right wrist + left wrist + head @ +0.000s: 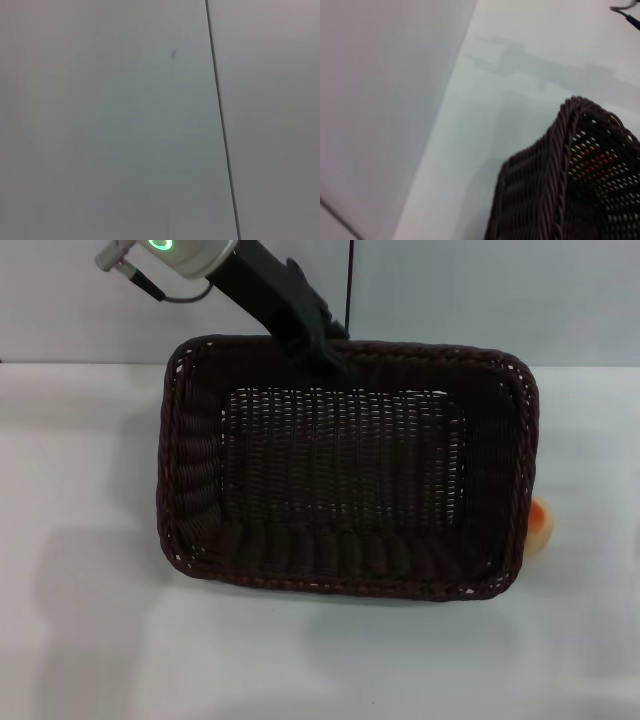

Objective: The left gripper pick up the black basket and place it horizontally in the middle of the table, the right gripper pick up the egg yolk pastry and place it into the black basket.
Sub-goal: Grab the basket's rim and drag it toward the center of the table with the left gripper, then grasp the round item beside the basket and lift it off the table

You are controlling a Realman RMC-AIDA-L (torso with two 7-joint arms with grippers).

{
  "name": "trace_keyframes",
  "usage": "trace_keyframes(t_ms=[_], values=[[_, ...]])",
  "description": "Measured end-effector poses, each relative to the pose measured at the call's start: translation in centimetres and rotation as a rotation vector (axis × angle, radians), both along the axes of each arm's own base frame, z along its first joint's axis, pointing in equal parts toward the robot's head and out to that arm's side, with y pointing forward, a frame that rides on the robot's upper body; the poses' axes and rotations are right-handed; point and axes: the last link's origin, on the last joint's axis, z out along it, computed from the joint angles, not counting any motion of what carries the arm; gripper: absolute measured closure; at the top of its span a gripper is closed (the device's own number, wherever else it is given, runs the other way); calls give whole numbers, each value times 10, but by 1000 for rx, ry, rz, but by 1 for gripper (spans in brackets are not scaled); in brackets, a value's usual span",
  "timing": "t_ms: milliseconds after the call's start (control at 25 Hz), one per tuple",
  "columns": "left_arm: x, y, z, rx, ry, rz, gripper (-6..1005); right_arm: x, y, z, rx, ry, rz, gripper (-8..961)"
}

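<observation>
The black basket fills the middle of the head view, long side running left to right, and seems to hang above the white table, casting a shadow to its left. My left gripper comes down from the top and is opening at the basket's far braided rim. The left wrist view shows one basket corner over the table. Only part of the egg yolk pastry shows, on the table just past the basket's right side. My right gripper is out of view.
A pale wall with a dark vertical seam stands behind the table's far edge. The right wrist view shows only a plain pale panel with a dark seam. Bare table lies in front of the basket.
</observation>
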Motion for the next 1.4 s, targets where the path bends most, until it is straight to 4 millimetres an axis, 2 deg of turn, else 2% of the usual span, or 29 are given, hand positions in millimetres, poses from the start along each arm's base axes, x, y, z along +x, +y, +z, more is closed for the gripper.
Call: trace_keyframes(t_ms=[320, 400, 600, 720, 840, 1040, 1400], values=[[4, 11, 20, 139, -82, -4, 476, -2, 0, -1, -5, -5, 8, 340], [4, 13, 24, 158, -101, 2, 476, -2, 0, -1, -5, -5, 8, 340], [-1, 18, 49, 266, -238, 18, 475, -2, 0, -1, -5, -5, 8, 341], [-7, 16, 71, 356, -367, 19, 477, -3, 0, -2, -5, -3, 9, 341], [-19, 10, 94, 440, -522, 34, 478, -3, 0, -2, -6, -3, 8, 342], [-51, -2, 130, 592, -821, 103, 480, -2, 0, -3, -11, -2, 4, 341], [-110, -34, 154, 751, -1116, 176, 484, 0, -1, -3, -13, 0, -4, 339]])
